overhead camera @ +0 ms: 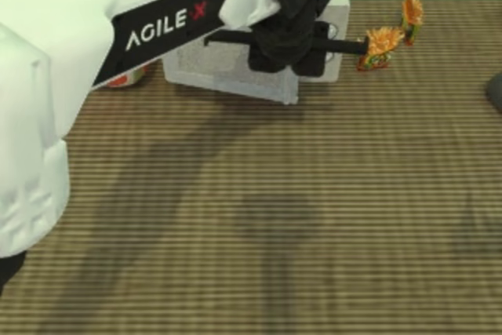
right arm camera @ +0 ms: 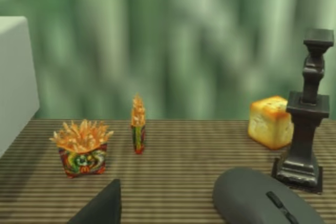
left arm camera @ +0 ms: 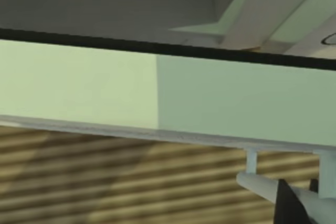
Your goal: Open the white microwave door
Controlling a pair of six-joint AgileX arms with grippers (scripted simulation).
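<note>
The white microwave [overhead camera: 339, 7] stands at the table's back centre, mostly covered by my left arm. Its door [overhead camera: 227, 76], with a grey speckled window, is swung a little out from the body at its handle edge. My left gripper [overhead camera: 294, 41] hangs at that edge. In the left wrist view the pale door panel [left arm camera: 157, 93] crosses the frame as a band. The slim handle [left arm camera: 260, 183] runs between two black fingertips [left arm camera: 289, 205], with my left gripper [left arm camera: 302, 195] shut on it. My right arm is parked outside the top view, and only one of its fingertips [right arm camera: 107, 200] shows.
Two fries boxes [overhead camera: 382, 46] [overhead camera: 411, 13] stand right of the microwave. A dark computer mouse [right arm camera: 262, 200], a black candlestick [right arm camera: 307, 124] and a bread cube [right arm camera: 270, 121] sit at the far right. A red planter [overhead camera: 125, 78] peeks out under my left arm.
</note>
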